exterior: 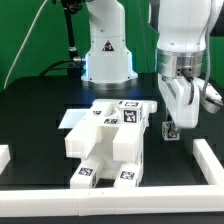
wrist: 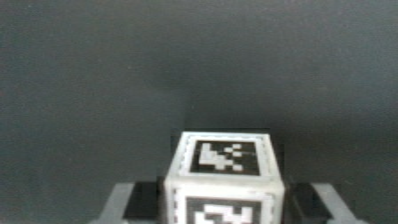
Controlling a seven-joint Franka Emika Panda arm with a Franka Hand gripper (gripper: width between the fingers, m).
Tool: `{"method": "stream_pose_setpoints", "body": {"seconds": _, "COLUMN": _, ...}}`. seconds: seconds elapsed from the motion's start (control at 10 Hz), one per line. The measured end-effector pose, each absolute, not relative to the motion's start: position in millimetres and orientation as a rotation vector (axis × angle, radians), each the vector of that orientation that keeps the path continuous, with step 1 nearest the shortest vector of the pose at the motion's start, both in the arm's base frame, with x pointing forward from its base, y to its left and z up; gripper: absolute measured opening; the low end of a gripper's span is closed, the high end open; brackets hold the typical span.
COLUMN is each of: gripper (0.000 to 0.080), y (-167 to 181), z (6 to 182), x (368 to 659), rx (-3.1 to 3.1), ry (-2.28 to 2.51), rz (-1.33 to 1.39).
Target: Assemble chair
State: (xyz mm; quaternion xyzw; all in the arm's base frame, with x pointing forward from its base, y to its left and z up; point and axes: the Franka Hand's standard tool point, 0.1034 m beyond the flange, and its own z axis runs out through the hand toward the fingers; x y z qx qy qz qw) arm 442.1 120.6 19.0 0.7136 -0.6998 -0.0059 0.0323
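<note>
In the exterior view you have the chair [exterior: 108, 143] lying as a cluster of white blocky pieces near the middle of the black table [exterior: 40, 110], its tagged faces turned up and toward the camera. At its left side in the exterior view, a thin flat sheet, the marker board [exterior: 72, 118], lies on the table. The robot's own base [exterior: 108, 50] stands at the back, with black cables [exterior: 62, 62] running down beside it. White border rails [exterior: 212, 160] frame the table at the exterior view's left, right and front edges. The gripper [exterior: 170, 126] hangs just off the chair's side toward the exterior view's right, and a small white tagged block [exterior: 170, 128] sits between its fingers, low over the table, apart from the main cluster.

In the wrist view you see that same block [wrist: 226, 175] up close, one tag on its top face and one on its front, with a grey finger [wrist: 125, 200] closed against each side. Beyond it lies only bare dark table [wrist: 196, 60].
</note>
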Motion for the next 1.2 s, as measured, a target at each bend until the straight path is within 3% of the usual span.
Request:
{"method": "stream_pose_setpoints", "body": {"seconds": 0.3, "gripper": 0.0281, "y": 120, "z": 20.4, "x": 441, "rx": 2.207, "ry": -2.136, "rz": -0.035}}
{"method": "stream_pose_setpoints", "body": {"seconds": 0.4, "gripper": 0.0281, "y": 122, "z": 38.4, "x": 441, "rx": 2.237, "ry": -2.087, "rz": -0.132}}
{"method": "stream_pose_setpoints", "body": {"seconds": 0.8, "gripper": 0.0282, "y": 98, "z": 150.0, "x": 462, "rx": 2.415, "ry": -2.121, "rz": -0.27}}
{"method": "stream_pose_setpoints", "body": {"seconds": 0.9, "gripper": 0.0282, "y": 90, "z": 168.1, "x": 470, "rx": 2.451, "ry": -2.106, "rz": -0.268}}
{"method": "stream_pose_setpoints", "body": {"seconds": 1.2, "gripper": 0.0282, "y": 92, "z": 161.0, "x": 474, "rx": 2.448, "ry": -2.082, "rz": -0.253}}
